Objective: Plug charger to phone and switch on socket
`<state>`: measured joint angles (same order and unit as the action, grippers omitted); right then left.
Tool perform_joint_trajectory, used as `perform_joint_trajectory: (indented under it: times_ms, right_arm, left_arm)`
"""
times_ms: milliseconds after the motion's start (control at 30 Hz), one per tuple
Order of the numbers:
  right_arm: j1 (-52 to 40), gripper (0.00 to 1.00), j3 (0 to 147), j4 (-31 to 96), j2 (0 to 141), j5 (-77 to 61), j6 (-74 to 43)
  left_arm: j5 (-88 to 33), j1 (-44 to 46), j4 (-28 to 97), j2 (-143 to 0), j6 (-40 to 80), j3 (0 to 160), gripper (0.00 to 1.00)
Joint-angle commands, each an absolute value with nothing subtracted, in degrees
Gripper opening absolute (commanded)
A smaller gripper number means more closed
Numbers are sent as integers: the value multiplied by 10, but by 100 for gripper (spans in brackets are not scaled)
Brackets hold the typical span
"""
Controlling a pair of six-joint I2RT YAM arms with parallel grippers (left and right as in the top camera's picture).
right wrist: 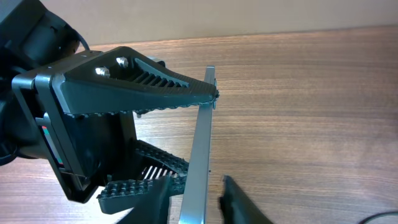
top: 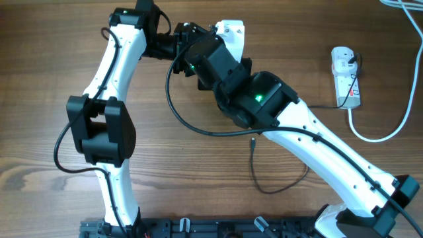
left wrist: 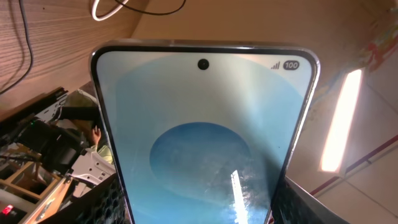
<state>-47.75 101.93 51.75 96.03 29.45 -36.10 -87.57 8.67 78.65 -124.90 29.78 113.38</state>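
Counter (top: 46, 39) from overhead: our left gripper (top: 180, 45) and right gripper (top: 193, 65) meet; the charger (top: 252, 141) tip lies well in front of them, the socket (top: 345, 78) well apart. Left wrist: our left gripper (left wrist: 200, 200) clamps the phone (left wrist: 205, 137). Right wrist: our right gripper (right wrist: 199, 200) is spread, flanking the phone's edge.

The wooden table (top: 39, 39) has grain running left to right. A black rail (top: 211, 231) lies along its near edge. A long lit lamp (left wrist: 341, 121) glows overhead, right.
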Motion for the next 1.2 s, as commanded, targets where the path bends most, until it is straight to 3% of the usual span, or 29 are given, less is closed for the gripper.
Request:
perform_joint_trajectory:
  times_ms: [0,433,533,567,633,867,1033,1167]
  right_arm:
    - [-478,25,1026,514,968,300,-359]
    - [-478,5,1026,503,972,295,-362]
    - [-478,4,1026,493,972,280,-365]
    - [-478,5,1026,488,972,281,-382]
    - [-477,4,1027,482,971,281,-437]
    - [-475,5,1027,483,931,328,-798]
    - [-475,5,1027,556,928,337,-1105]
    - [-475,4,1027,579,928,343,-1169]
  left_arm:
    - [-903,87,788,-1228,305,1147,63]
    - [-903,87,787,-1228,305,1147,64]
    - [-903,87,787,-1228,305,1147,70]
    - [-903,87,787,-1228,305,1147,77]
    - [-903,87,787,-1228,305,1147,100]
    - [-903,87,787,-1228,305,1147,100]
    - [-903,87,787,-1228,305,1147,82]
    - [-903,87,787,-1228,305,1147,73]
